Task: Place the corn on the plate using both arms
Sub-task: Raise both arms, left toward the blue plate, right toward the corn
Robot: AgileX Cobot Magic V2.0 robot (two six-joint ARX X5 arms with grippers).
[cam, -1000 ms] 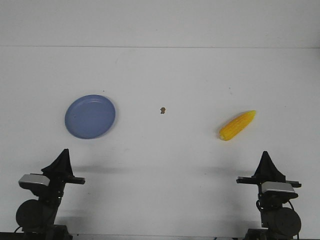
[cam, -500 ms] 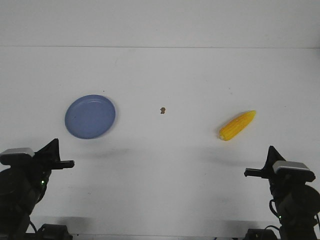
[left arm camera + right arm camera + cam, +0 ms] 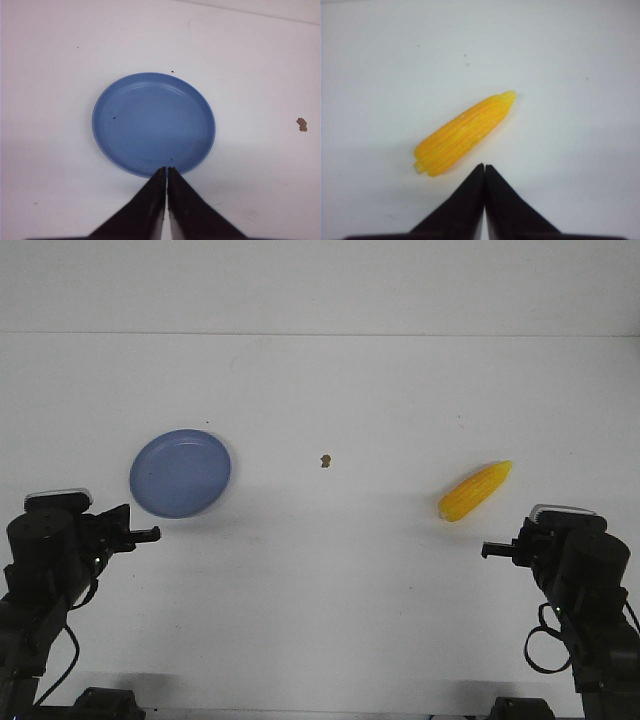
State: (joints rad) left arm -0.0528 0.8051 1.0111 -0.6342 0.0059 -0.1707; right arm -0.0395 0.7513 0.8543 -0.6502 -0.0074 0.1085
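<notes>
The yellow corn (image 3: 475, 490) lies on the white table at the right, its pointed end toward the far right. It also shows in the right wrist view (image 3: 463, 134). The blue plate (image 3: 180, 473) sits at the left and is empty; it fills the middle of the left wrist view (image 3: 153, 123). My left gripper (image 3: 152, 534) is shut and empty, just short of the plate's near rim (image 3: 166, 169). My right gripper (image 3: 488, 550) is shut and empty, a little nearer than the corn's blunt end (image 3: 484, 166).
A tiny brown speck (image 3: 325, 460) lies on the table between plate and corn; it also shows in the left wrist view (image 3: 301, 124). The table's far edge meets a white wall. Both arm bases stand at the near corners.
Both arms have swung up and forward from their low rest pose. The left gripper now points at the plate, the right at the corn. Corn and plate have not moved.
</notes>
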